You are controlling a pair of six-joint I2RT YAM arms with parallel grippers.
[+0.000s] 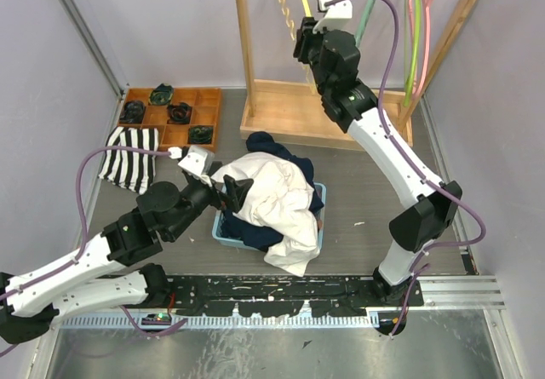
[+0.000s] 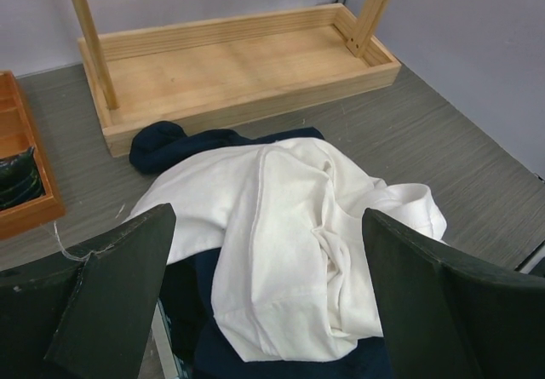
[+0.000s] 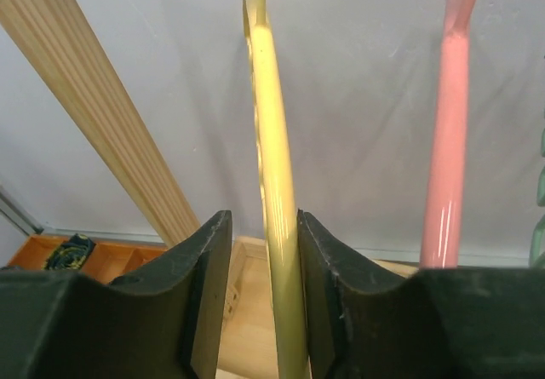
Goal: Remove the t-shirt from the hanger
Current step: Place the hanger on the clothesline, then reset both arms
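My right gripper [image 3: 262,226] loosely straddles the yellow hanger [image 3: 274,140] (gap on one side); I'd widen fully before backing off. Left gripper [image 2: 268,217] gapes wide.

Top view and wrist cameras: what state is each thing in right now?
white t-shirt: off the hanger, crumpled atop the basket.
yellow hanger: bare, hanging on the rack.
right gripper: loosely around yellow hanger, gap one side.
left gripper: open, empty, above the t-shirt.

An orange wooden compartment tray [image 1: 207,102] holds four dark rolled bundles [image 1: 179,112] at the far left of the grey table [image 1: 366,192]. Just in front of it lies a black-and-white striped cloth [image 1: 129,157]. A light blue plastic basket [image 1: 223,228] holds a navy garment [image 1: 262,143], with a pale wooden rack [image 1: 289,111] behind.
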